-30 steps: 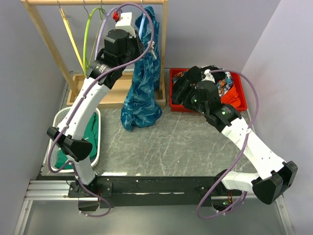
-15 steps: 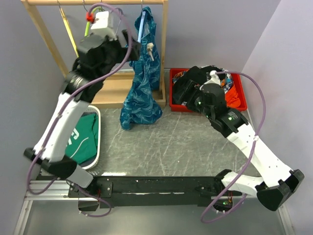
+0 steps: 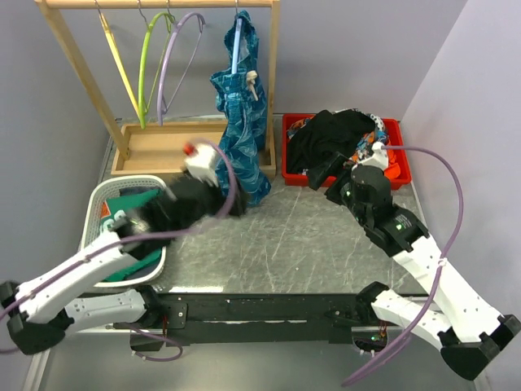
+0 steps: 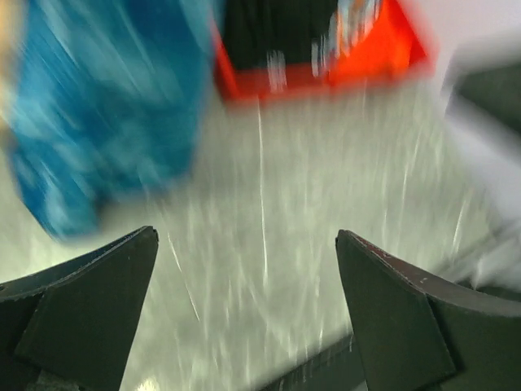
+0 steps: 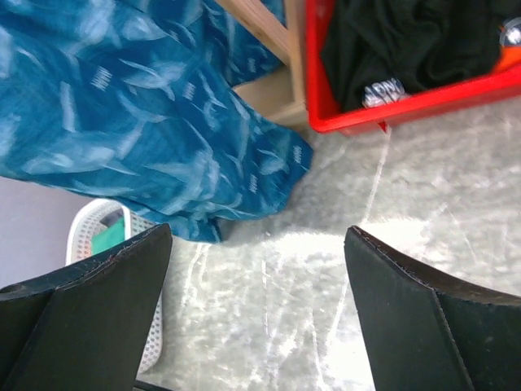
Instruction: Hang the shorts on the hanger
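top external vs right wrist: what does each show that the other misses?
Only top external: the wooden rack's top bar, the hanger carrying the shorts, the lime-green hanger, the lavender hanger, the left arm and the right arm.
Only right wrist: the right claw close up, fingers wide apart with nothing between them, and white print on the black garment.
Both: the lower part of the shorts, the red bin with the black garment, the white basket and the marbled table.
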Controlling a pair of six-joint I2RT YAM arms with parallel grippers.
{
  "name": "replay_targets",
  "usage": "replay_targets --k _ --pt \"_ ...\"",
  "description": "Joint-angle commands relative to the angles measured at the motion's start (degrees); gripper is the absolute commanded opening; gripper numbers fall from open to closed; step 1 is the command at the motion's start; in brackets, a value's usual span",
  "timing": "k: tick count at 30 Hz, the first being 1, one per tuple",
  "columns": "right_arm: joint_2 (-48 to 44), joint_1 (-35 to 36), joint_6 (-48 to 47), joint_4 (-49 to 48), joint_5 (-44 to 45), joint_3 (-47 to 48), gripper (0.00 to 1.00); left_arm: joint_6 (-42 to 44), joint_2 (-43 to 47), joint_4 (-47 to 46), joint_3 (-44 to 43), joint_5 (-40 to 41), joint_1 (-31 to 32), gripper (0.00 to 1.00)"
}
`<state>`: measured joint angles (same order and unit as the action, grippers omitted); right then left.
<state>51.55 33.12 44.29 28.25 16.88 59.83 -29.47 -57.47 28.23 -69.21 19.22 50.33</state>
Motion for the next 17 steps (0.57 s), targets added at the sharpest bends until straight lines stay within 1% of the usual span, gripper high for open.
replay_targets --k 1,4,6,9,11,14,15,17 --pt "-3.0 0.4 1.7 -2.3 1.5 -4.2 0.94 -9.2 1.4 -5.4 11.9 8.1 10.5 0.96" --pt "-4.3 0.3 1.2 -3.5 -0.4 -7.7 0.94 -13.0 1.9 -7.7 18.5 8.5 13.9 0.96" --pt "-5.3 0.4 1.4 -4.4 -1.2 -11.0 0.94 -13.4 3.2 -12.2 23.0 7.1 14.4 0.96" --pt "-6.5 0.3 1.6 -6.0 -0.5 -15.4 0.93 -14.6 5.3 -15.1 26.6 6.7 14.5 0.96" --pt "-7.0 0.3 1.6 -6.8 0.1 -17.5 0.93 -13.9 6.8 -16.9 28.9 6.6 14.6 0.96" --pt "-8.4 0.3 2.0 -7.6 0.7 -19.6 0.93 -13.6 8.6 -16.5 29.8 8.1 14.5 0.96" --pt "-8.7 0.3 2.0 -7.8 1.0 -19.8 0.93 -14.8 8.4 -14.2 29.5 9.1 14.5 0.96" --pt "-9.1 0.3 2.4 -8.2 1.1 -20.5 0.93 -15.4 8.1 -12.6 28.6 10.1 14.4 0.97"
